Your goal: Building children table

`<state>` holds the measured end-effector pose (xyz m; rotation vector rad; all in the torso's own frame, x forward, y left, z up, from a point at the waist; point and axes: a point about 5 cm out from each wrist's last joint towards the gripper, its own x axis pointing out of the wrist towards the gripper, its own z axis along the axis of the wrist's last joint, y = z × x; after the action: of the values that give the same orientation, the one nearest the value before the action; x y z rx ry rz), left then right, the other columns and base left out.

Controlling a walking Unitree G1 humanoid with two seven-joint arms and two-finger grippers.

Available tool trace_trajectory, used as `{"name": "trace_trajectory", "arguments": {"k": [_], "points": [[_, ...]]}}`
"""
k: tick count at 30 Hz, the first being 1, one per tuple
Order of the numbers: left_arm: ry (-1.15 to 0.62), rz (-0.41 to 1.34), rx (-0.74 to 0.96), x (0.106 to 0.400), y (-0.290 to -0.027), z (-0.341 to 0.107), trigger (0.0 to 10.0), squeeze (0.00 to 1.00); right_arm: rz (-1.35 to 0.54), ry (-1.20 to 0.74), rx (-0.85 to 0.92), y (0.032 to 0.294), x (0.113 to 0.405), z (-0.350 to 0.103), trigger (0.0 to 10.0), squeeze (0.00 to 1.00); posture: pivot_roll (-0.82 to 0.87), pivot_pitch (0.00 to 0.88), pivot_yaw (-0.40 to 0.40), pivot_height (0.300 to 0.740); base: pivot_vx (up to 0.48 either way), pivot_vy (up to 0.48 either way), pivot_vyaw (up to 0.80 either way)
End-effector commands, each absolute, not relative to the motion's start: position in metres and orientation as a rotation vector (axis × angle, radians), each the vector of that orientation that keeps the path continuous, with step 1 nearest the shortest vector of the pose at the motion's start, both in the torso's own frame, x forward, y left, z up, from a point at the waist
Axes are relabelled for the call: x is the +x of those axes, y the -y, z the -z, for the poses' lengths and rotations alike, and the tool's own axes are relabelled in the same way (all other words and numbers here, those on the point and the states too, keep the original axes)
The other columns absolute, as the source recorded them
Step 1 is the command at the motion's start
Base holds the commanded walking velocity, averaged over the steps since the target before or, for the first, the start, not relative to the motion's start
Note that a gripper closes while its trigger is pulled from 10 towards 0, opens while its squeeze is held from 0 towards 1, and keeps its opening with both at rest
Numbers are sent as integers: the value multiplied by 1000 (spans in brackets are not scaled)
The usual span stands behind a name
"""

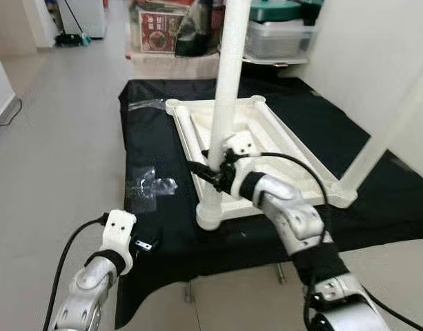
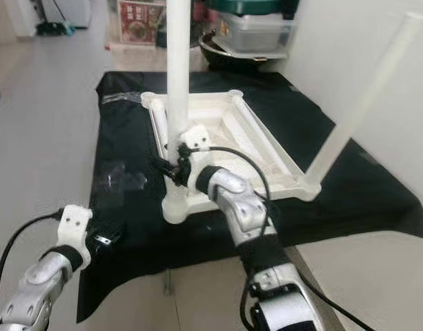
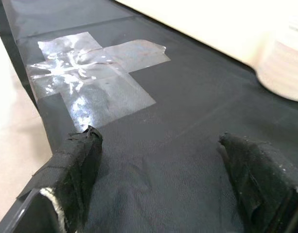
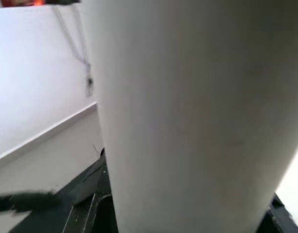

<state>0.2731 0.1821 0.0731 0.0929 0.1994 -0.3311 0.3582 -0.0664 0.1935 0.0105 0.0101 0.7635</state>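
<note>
Tabletop [image 1: 294, 148]: white, upside down on a black cloth [image 1: 156, 227], rim facing up, ribs visible inside.

Near leg [image 1: 228, 83]: white tube, upright in the tabletop's near-left corner socket [image 1: 210, 214]; rises out of the top of the head views.

Far leg [image 2: 366, 103]: white tube in the near-right corner, leaning away to the right towards the wall.

Right gripper [image 1: 205, 171]: at the near leg, low down, just above the socket. Black fingers sit on either side of the tube and look closed on it. In the right wrist view the tube [image 4: 197, 116] stands close before the camera and partly hides the fingers.

Left gripper [image 3: 163, 160]: low over the cloth's near-left edge, well apart from the tabletop. Fingers [image 3: 78, 160] spread wide, nothing between them, tips just above the cloth.

Tape [image 1: 149, 186]: clear strips stuck crosswise on the cloth, between the left gripper and the tabletop. A second clear piece [image 1: 145, 105] lies near the cloth's far-left corner.

Surroundings: pale floor [image 1: 59, 138] to the left; white wall [image 1: 377, 55] to the right; beyond the cloth, a red-printed box [image 1: 159, 31] and a clear bin with a green lid [image 1: 280, 27]. Black cables run along both arms; the right arm's cable [image 1: 301, 165] arches over the tabletop's near rim.
</note>
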Motion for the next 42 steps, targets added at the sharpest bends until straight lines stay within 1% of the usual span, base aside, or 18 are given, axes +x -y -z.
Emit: {"name": "trace_trajectory", "arguments": {"k": [1, 4, 9, 10, 11, 12, 16, 17, 18, 19, 23, 28, 33, 34, 37, 38, 41, 42], "points": [[-234, 326, 84, 269, -184, -66, 10000, 0, -712, -94, 21, 70, 360, -176, 0, 0, 86, 0, -130, 740, 0, 0, 0], [-238, 325, 86, 267, -186, -65, 10000, 0, 18, -275, 47, 122, 377, -148, 0, 0, 85, 0, -124, 740, 0, 0, 0], [-239, 333, 87, 267, -183, -65, 10000, 0, 298, -263, 88, 133, 352, -139, 0, 0, 78, 0, -114, 740, 0, 0, 0], [-239, 335, 87, 267, -183, -65, 10000, 0, 282, -230, 117, 124, 344, -143, 2510, 0, 76, 0, -113, 740, 0, 0, 0], [-239, 335, 87, 267, -183, -65, 10000, 0, 282, -230, 117, 124, 344, -143, 2510, 0, 76, 0, -113, 740, 0, 0, 0], [-240, 336, 87, 267, -183, -65, 10000, 0, 181, -180, 124, 105, 337, -151, 10000, 0, 69, 0, -107, 740, 0, 0, 0], [-244, 342, 88, 267, -183, -64, 10000, 0, -90, -61, 130, 70, 329, -172, 10000, 0, 62, 0, -102, 740, 0, 0, 0], [-246, 344, 89, 267, -183, -64, 10000, 0, -167, -15, 144, 65, 329, -180, 10000, 1000, 62, 0, -103, 740, 0, 0, 0], [-246, 343, 89, 268, -183, -64, 10000, 0, -235, 4, 147, 64, 334, -187, 10000, 1000, 63, 0, -111, 740, 0, 0, 0], [-244, 338, 88, 269, -184, -64, 10000, 0, -316, 19, 163, 65, 343, -200, 10000, 0, 65, 0, -114, 740, 0, 0, 0], [-243, 337, 88, 269, -184, -65, 10000, 0, -341, 20, 167, 66, 345, -203, 10000, 0, 65, 0, -114, 740, 0, 0, 0], [-244, 338, 84, 268, -181, -63, 10000, 0, -672, 87, -8, 78, 350, -204, 10000, 0, 72, 0, -120, 740, 0, 0, 0], [-241, 338, 82, 269, -181, -64, 10000, 0, -798, 16, -65, 77, 347, -185, 10000, 0, 74, 0, -121, 740, 0, 0, 0], [-239, 336, 83, 270, -182, -65, 10000, 0, -803, -23, -62, 75, 349, -174, 1294, 0, 77, 0, -123, 740, 0, 0, 0], [-238, 335, 84, 270, -182, -65, 10000, 0, -799, -47, -60, 74, 351, -167, 1294, 0, 77, 0, -123, 740, 0, 0, 0], [-237, 334, 85, 270, -183, -66, 10000, 0, -673, -80, -47, 77, 360, -161, 0, 0, 84, 0, -126, 740, 0, 0, 0], [-238, 331, 87, 268, -184, -65, 10000, 0, -121, -206, 19, 108, 378, -146, 0, 0, 83, 0, -125, 740, 0, 0, 0], [-238, 331, 87, 268, -184, -65, 10000, 0, -121, -206, 19, 108, 378, -146, 0, 0, 83, 0, -125, 740, 0, 0, 0]]}}
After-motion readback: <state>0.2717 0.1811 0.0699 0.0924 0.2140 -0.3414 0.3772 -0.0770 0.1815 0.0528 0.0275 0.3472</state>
